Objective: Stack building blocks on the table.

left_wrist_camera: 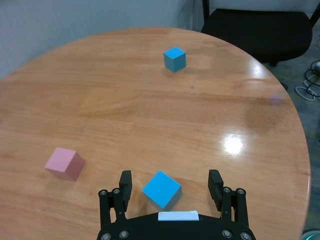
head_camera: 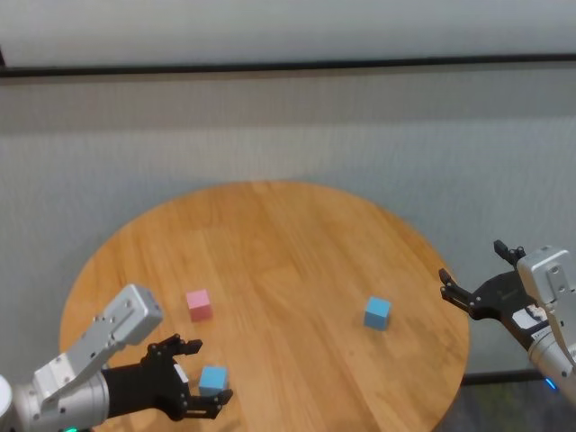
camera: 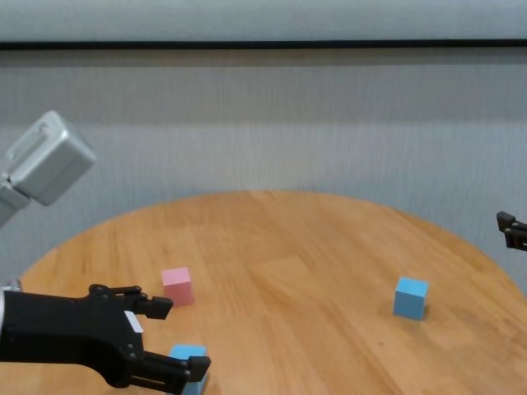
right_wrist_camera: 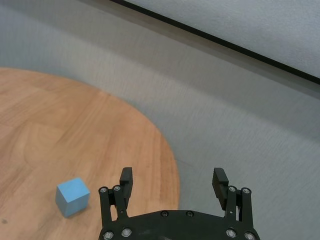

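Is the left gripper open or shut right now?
Open. The left gripper has its fingers spread either side of the near blue block, gaps showing, block on the table.

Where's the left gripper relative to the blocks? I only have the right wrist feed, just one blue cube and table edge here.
Observer: The left gripper is open around a second blue block near the table's near-left edge; fingers aren't touching it.
Operator: Pink one?
Observer: The pink block sits alone beyond that one, apart from it.
Operator: Anything stacked?
Observer: No. All three lie singly on the wood, including your far blue block.
Operator: Right gripper over the table?
Observer: The right gripper is open, off the table's right edge.
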